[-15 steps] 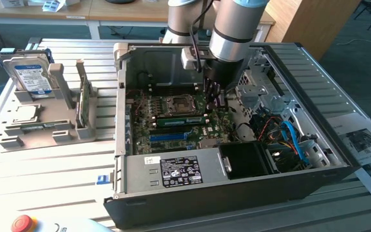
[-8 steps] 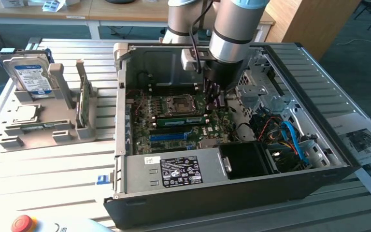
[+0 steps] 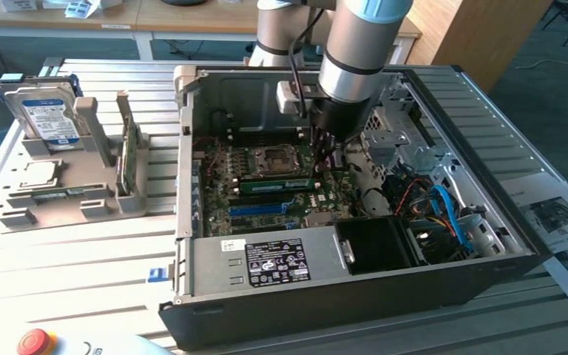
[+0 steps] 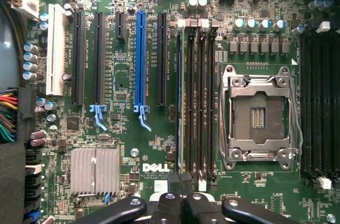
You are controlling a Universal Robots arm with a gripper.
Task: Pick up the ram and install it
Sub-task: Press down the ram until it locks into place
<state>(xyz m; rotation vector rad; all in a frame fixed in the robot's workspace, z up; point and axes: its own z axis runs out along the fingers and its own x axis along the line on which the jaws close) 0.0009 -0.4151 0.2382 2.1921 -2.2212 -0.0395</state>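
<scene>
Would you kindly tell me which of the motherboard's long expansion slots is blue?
The blue slot, standing between black slots; the rest are black, save one white slot near the board's edge.

- Pale slatted metal table (image 3: 86, 251) carries an open black computer case (image 3: 363, 296).
- Grey plastic rack (image 3: 67, 200): exterior view's left of case.
- Printed paper sheets (image 3: 560, 214): exterior view's right of case.

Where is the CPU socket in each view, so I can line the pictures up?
Exterior view: the CPU socket sits on the motherboard inside the open case, to the exterior view's left of the arm.
Wrist view: the CPU socket, metal-framed, lies between two banks of black memory slots.
Shared landmark: the blue expansion slot.
</scene>
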